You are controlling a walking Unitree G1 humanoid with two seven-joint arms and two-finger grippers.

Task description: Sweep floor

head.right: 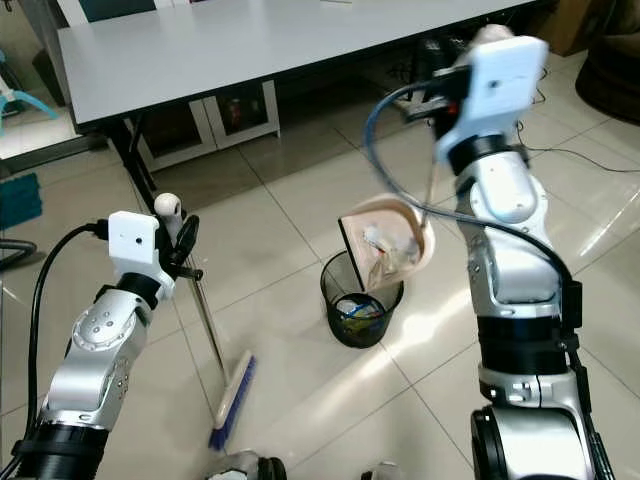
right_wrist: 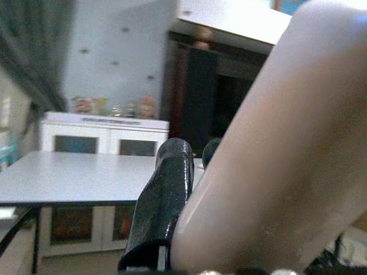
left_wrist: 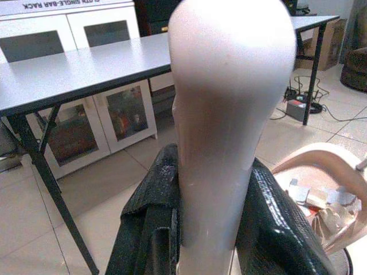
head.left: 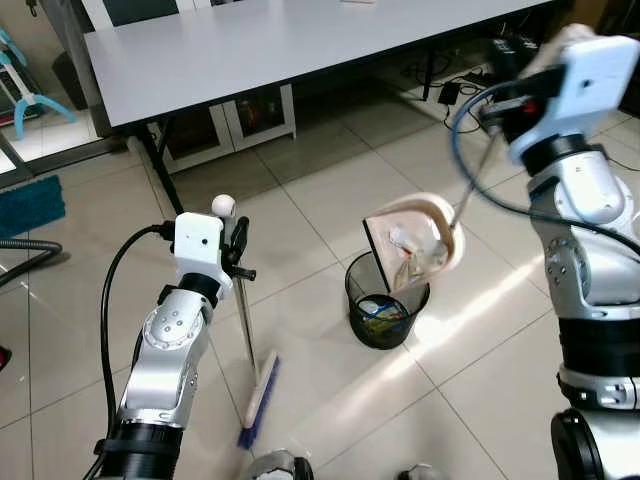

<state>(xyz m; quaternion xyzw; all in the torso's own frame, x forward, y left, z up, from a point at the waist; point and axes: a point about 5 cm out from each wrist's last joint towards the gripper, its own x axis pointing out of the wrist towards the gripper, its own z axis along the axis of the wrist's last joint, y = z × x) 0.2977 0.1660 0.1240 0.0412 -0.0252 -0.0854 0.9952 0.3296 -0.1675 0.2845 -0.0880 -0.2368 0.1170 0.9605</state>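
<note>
I had the right gripper [right_wrist: 189,229] clamped on the dustpan [head.left: 420,238] handle, pan tipped over the bin [head.left: 385,300], apparently dumping scraps; left gripper [left_wrist: 212,217] clamped on the broom [head.left: 250,380], head on floor; next needed steeper tilt
</note>
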